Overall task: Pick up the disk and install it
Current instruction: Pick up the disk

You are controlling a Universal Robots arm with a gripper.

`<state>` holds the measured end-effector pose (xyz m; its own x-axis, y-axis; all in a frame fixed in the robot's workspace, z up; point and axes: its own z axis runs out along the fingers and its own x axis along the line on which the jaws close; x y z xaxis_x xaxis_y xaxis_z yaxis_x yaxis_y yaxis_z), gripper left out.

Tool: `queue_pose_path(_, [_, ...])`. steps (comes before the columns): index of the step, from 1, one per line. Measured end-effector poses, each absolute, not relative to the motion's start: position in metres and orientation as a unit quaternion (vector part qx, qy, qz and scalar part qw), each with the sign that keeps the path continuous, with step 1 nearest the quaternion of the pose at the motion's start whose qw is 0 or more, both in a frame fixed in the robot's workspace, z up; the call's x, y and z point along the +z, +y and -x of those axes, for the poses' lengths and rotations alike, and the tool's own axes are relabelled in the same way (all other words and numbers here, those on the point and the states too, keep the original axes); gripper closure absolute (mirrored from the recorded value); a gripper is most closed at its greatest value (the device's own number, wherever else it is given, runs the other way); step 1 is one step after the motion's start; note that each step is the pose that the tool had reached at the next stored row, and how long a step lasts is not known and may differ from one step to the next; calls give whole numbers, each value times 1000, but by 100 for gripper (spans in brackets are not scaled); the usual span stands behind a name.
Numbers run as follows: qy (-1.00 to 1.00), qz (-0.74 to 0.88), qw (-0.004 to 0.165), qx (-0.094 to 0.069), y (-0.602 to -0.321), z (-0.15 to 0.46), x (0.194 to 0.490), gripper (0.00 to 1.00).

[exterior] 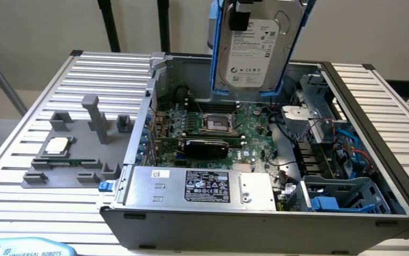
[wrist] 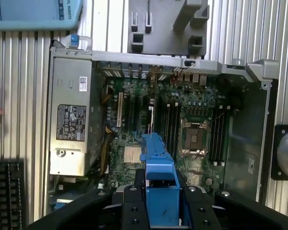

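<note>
My fingers (wrist: 131, 209) clamped on the disk (exterior: 255, 50). Disk upright, label showing, top centre of the exterior view, hanging above the open case (exterior: 261, 226), over the motherboard (exterior: 253, 124).

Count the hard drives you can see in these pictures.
1: the disk, upright in its blue bracket, held above the open computer case. Others may hide in the drive bays.

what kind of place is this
Probably a robotics lab bench set up for PC assembly: an open computer case sits on a slatted metal table, a grey parts fixture lies beside it, and the gripper holds the disk above the case.
</note>
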<state>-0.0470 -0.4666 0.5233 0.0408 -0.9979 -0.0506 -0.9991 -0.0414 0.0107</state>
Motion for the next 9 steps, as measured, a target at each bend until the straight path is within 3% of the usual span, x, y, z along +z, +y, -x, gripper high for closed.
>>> queue_pose_path(9, [692, 721, 14, 22, -496, 27, 521, 67])
